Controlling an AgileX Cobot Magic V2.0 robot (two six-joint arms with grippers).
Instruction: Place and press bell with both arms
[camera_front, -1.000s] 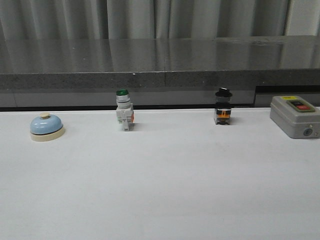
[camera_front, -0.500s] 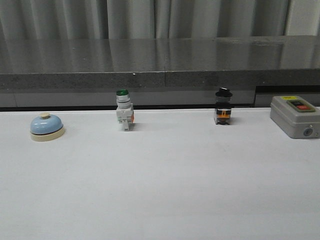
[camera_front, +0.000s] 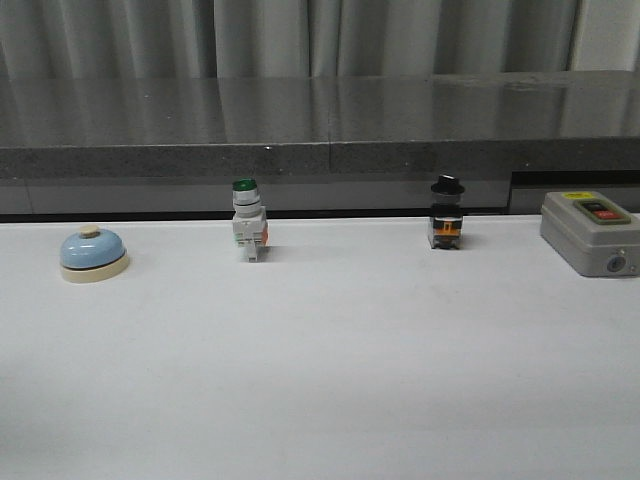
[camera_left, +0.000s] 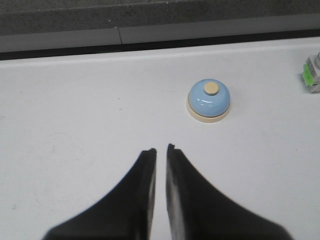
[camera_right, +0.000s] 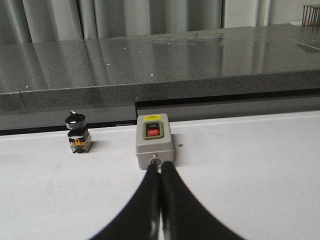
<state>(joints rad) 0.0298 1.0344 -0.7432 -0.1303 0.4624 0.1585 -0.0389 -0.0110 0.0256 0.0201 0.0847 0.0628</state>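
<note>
Seen from the front, the bell (camera_front: 93, 254) sits upright near the desk's (camera_front: 320, 380) far left corner, in a row along the far edge with a green-capped switch (camera_front: 248, 220), a black-capped switch (camera_front: 446, 214) and, toward the far right corner, a grey control box (camera_front: 590, 232); neither arm shows in this view. The left wrist camera looks down on the bell (camera_left: 209, 100), cream knob up, standing free on bare desk ahead of the left claw (camera_left: 160, 151), whose fingers are nearly together with only a narrow slit between them, holding nothing. The right wrist camera shows the right claw (camera_right: 160, 169) pressed together and empty, its tips just in front of the grey box (camera_right: 154, 140) and well apart from the bell. The pick-up appears not yet begun: the left claw would likely need to spread wide enough to straddle the cream base, descend centred on the dome and grip low, since the smooth blue dome could slip.
</note>
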